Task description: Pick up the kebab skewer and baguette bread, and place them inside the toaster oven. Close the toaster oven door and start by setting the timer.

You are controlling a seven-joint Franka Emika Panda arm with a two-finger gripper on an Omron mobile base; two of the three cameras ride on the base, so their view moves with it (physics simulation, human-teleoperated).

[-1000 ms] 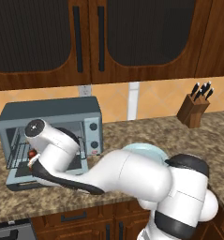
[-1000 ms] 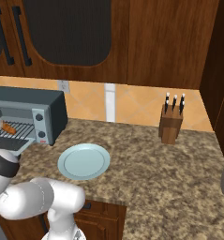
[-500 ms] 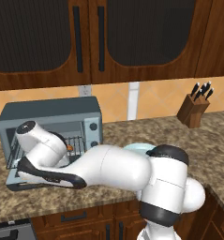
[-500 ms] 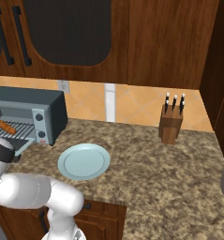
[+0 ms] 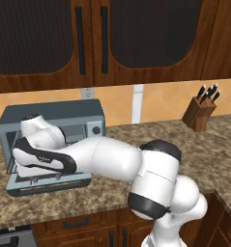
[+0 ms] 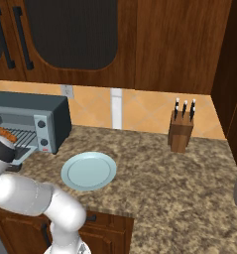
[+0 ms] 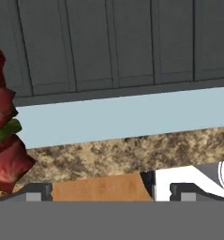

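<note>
One toaster oven (image 6: 49, 115), one plate (image 6: 88, 170) (pale blue), one knife block (image 6: 181, 130)

Grey-blue toaster oven (image 5: 49, 118), pale blue plate (image 6: 88, 170).

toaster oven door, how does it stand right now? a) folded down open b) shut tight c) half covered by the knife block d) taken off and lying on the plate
a: in the left base view the toaster oven door lies folded down flat in front of the toaster oven, with the wire rack inside exposed.
</note>
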